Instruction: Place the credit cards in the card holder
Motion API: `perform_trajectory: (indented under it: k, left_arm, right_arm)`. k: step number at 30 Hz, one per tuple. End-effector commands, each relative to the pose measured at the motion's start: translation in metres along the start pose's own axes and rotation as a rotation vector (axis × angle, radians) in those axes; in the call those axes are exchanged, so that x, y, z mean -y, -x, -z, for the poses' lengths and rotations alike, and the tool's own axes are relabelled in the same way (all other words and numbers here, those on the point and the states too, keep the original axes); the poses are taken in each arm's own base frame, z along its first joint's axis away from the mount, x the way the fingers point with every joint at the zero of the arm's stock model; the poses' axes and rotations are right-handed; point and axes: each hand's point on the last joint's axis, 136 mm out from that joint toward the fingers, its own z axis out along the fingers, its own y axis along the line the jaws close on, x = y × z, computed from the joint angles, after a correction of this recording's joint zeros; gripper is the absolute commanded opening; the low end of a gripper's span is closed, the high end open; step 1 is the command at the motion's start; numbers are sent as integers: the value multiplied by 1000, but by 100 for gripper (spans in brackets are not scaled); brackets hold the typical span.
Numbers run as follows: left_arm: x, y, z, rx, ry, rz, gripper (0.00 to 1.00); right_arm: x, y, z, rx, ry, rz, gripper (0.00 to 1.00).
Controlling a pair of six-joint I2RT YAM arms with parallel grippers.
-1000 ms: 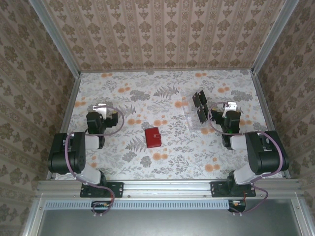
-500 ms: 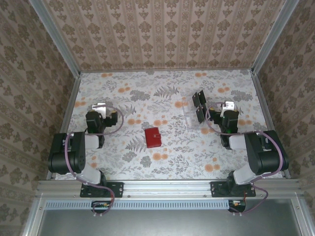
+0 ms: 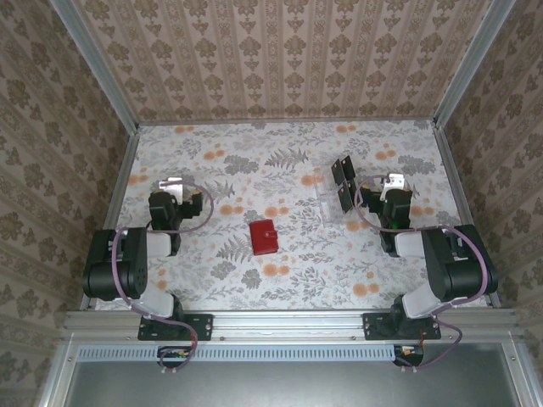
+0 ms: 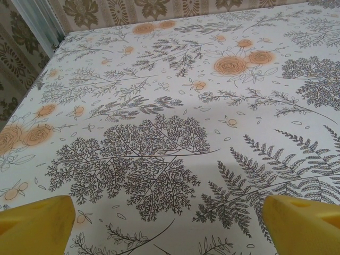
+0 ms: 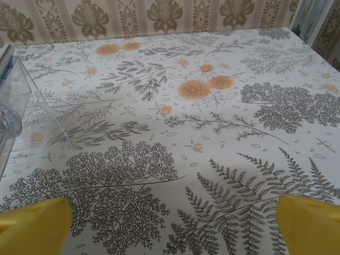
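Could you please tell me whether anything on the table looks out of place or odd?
Nothing stands out. The red card holder lies closed and flat at centre, slightly skewed. The black credit cards stand together in a clear stand right of centre. The left end effector and right end effector are open and empty.

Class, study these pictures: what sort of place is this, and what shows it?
Probably a staged robot test cell, not a home: a left arm and a right arm bolted to a metal rail, wallpaper-patterned panels boxing in the floral table, a red card holder laid out.
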Motion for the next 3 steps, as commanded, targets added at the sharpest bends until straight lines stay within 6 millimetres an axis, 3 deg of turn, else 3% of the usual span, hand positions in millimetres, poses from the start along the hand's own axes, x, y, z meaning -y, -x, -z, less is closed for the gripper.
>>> perform_trajectory:
  k: [1, 3]
  left_arm:
    - [-1, 9, -2, 30, 17, 10, 100]
    - [-1, 9, -1, 35, 29, 1, 100]
  right_arm:
    - [0, 5, -2, 15, 4, 7, 100]
    - [0, 6, -1, 20, 4, 8, 100]
